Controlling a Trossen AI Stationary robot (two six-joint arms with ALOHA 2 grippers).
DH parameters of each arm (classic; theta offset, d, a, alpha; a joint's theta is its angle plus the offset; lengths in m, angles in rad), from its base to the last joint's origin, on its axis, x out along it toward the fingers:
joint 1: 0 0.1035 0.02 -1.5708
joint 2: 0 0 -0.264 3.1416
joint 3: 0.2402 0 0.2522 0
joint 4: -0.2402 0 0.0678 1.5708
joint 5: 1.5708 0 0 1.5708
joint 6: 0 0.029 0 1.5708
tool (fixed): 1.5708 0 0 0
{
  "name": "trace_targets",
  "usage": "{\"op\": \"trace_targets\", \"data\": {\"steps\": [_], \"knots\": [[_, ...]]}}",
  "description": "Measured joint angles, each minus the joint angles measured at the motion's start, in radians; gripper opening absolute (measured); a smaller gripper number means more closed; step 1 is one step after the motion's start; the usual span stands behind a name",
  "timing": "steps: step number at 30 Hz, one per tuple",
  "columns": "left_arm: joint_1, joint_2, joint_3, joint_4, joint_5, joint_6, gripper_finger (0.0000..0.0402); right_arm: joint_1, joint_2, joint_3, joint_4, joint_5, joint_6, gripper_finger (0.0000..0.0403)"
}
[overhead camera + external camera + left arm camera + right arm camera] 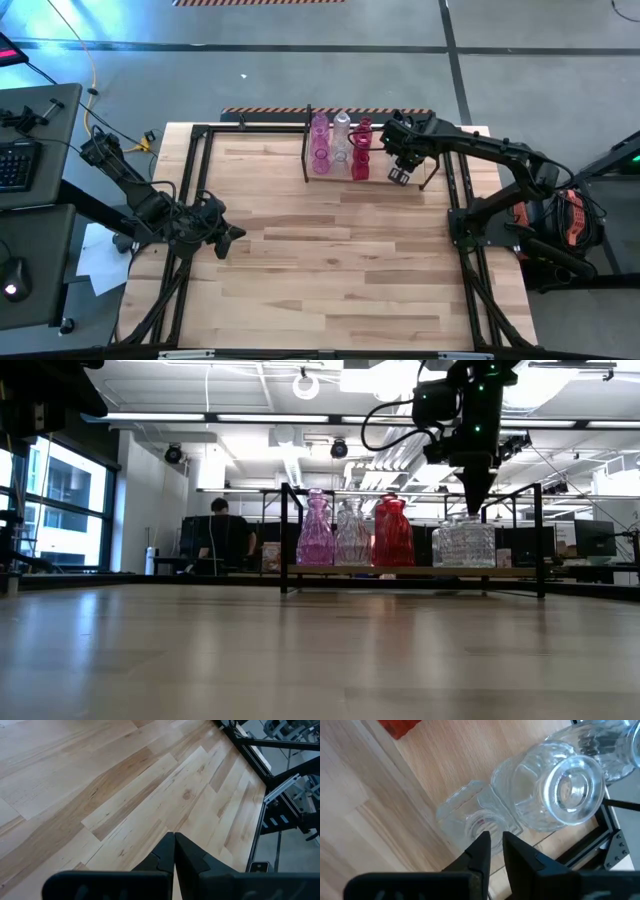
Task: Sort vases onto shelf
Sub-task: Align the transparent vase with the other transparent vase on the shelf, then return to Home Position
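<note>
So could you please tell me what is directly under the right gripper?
Under the right gripper a square clear glass vase stands on the shelf, beside a rounder clear vase. The fingers cover part of its mouth, so any grip stays unclear.
</note>
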Motion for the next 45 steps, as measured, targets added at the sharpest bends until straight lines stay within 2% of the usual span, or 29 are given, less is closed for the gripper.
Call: {"op": "trace_targets", "data": {"steps": [8,19,26,30,35,39,45], "knots": [[0.0,0.0,0.0,-0.001,0.0,0.002,0.0,0.0,0.0,0.07,-0.025,0.011,-0.008,0.0048],[0.0,0.0,0.0,0.0,-0.001,0.002,0.0,0.014,-0.037,0.079,-0.005,0.011,0.014,0.0048],[0.0,0.0,0.0,0.0,-0.009,0.003,0.0,0.1,-0.224,0.079,0.109,0.035,0.081,0.0048],[0.0,0.0,0.0,0.0,-0.019,0.002,0.0,0.164,-0.376,0.08,0.161,0.036,0.193,0.0048],[0.003,0.0,0.0,0.0,-0.053,0.002,0.0,0.261,-0.532,0.08,0.136,0.026,0.352,0.0048],[0.033,0.0,0.0,0.0,-0.061,0.002,0.0,0.359,-0.595,0.08,0.096,0.074,0.439,0.0048],[0.111,0.0,0.0,0.008,-0.012,0.036,0.0,0.494,-0.627,0.08,0.097,0.149,0.459,0.0048]]}}
